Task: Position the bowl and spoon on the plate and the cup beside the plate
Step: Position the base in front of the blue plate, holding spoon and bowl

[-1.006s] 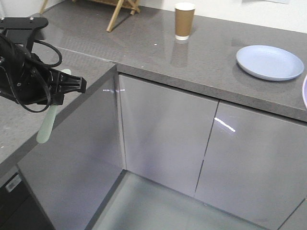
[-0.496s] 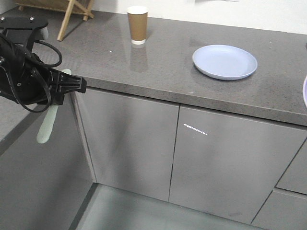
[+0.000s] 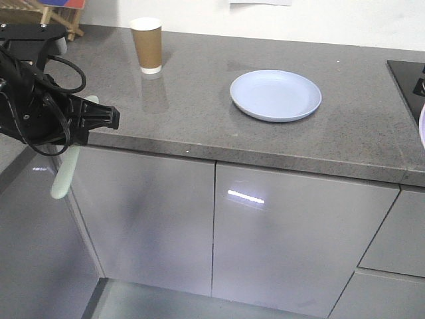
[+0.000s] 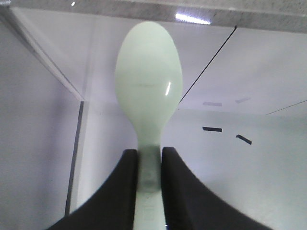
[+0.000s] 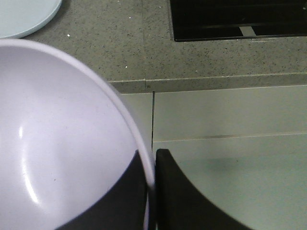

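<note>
My left gripper (image 3: pixel 83 133) hangs in front of the left part of the counter, shut on the handle of the pale green spoon (image 3: pixel 65 174), whose scoop points down. The left wrist view shows the spoon (image 4: pixel 148 81) pinched between the black fingers (image 4: pixel 127 187) of that gripper (image 4: pixel 149 153). My right gripper (image 5: pixel 151 157) is shut on the rim of the lavender bowl (image 5: pixel 57 143), one finger inside and one outside. Only a sliver of the bowl (image 3: pixel 422 126) shows at the front view's right edge. The pale blue plate (image 3: pixel 275 95) lies on the counter, with the brown cup (image 3: pixel 147 45) upright to its far left.
The grey stone counter (image 3: pixel 199 126) runs across the view above glossy grey cabinet doors (image 3: pixel 285 232). A black hob (image 3: pixel 408 73) is set into the counter at the right, also in the right wrist view (image 5: pixel 240 19). A wooden rack (image 3: pixel 46 13) stands at the back left.
The whole view has swung along the counter: cup and plate have slid leftward in the picture and the hob has come into view. Both grippers keep their holds and their places in view.
</note>
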You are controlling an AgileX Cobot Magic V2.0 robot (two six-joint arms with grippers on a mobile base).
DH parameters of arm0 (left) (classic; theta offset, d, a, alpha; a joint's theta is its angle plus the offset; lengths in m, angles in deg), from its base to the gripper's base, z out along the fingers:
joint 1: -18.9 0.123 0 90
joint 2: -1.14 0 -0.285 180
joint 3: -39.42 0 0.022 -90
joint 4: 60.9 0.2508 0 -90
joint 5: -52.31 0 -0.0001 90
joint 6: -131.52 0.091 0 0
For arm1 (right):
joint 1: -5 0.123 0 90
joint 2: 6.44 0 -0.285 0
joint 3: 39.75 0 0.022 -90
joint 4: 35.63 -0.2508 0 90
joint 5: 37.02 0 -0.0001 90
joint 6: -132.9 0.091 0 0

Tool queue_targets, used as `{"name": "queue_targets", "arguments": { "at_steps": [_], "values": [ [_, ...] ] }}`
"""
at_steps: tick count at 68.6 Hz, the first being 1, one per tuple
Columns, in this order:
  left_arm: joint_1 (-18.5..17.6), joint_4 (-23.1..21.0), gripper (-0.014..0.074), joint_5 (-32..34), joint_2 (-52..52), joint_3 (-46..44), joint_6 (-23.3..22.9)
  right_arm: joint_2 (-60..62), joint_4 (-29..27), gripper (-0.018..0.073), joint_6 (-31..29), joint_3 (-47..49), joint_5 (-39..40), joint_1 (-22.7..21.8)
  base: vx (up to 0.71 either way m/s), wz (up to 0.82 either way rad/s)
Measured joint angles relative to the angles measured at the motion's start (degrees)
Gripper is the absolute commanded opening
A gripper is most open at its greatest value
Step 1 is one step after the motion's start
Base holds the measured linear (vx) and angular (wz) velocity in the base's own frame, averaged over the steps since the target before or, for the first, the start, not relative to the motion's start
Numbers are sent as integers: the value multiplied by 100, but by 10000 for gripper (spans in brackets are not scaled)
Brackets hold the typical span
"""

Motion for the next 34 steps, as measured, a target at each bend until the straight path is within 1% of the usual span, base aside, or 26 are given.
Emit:
{"name": "queue_targets", "arguments": {
  "at_steps": [34],
  "values": [
    [0, 0, -6, 0, 0, 0, 0, 0, 0, -6, 0, 0, 0, 0, 19, -13]
  ]
}}
